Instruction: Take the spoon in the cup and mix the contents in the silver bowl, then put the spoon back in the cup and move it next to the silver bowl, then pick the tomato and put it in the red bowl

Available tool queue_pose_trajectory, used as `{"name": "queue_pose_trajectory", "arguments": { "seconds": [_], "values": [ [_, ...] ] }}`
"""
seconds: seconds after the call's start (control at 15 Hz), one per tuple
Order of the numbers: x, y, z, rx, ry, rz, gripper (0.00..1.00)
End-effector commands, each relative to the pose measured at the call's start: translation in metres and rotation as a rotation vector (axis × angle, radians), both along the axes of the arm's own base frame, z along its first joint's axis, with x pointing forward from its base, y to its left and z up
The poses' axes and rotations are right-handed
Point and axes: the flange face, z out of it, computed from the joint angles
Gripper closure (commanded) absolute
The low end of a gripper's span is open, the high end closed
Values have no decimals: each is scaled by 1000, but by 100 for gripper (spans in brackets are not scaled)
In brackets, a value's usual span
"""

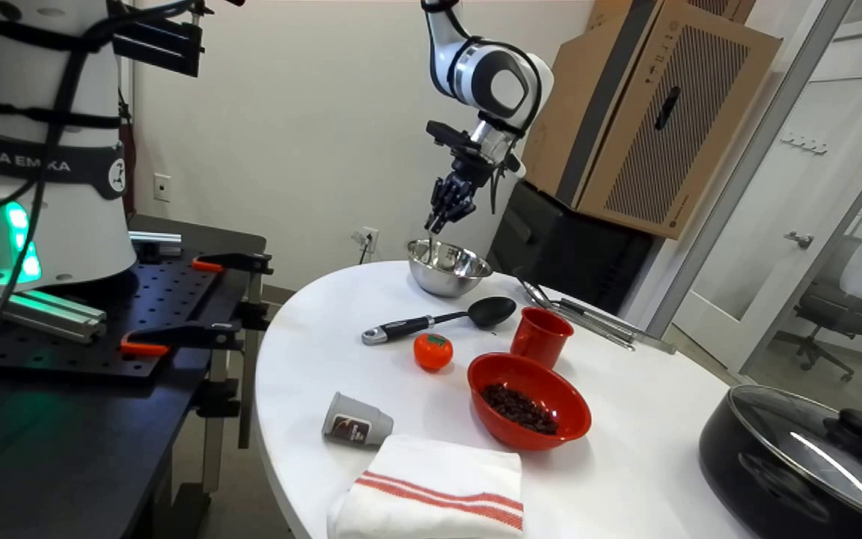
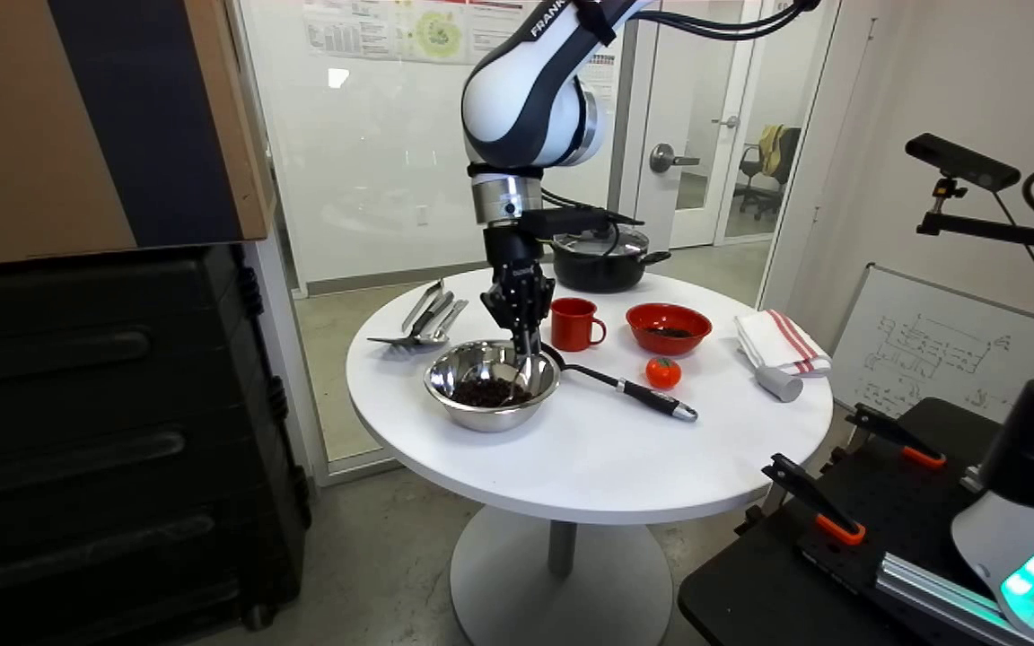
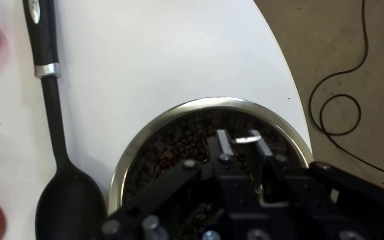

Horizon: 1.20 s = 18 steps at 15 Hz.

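"Wrist view: what does the hand [image 3: 238, 134] grasp?"

"The spoon [image 3: 247, 140], by its handle, over the silver bowl [image 3: 218, 103]."

"And in an exterior view?"

"It slants into the dark contents [image 2: 481, 393]; in an exterior view, its shank [image 1: 431, 249] stands inside the silver bowl."

"Handling?"

"Probably light, stiff, slippery: best pinched high."

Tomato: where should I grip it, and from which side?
From above, I'd pinch the tomato across opposite sides at its widest: it's round, with nothing over it. Squeezing parallel to the black spoon's handle, which lies near one side, should clear it.
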Motion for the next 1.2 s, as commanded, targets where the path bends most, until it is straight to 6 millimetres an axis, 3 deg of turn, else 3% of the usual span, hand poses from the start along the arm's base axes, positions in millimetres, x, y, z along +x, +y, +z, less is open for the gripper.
{"name": "queue_pose_trajectory", "arguments": {
  "seconds": [0.0,0.47,1.13],
  "values": [
    [3,-10,9,-26,-24,-11,96],
    [10,-12,6,-64,-88,-17,96],
    [18,10,-1,-31,-182,-26,96]
  ]
}}
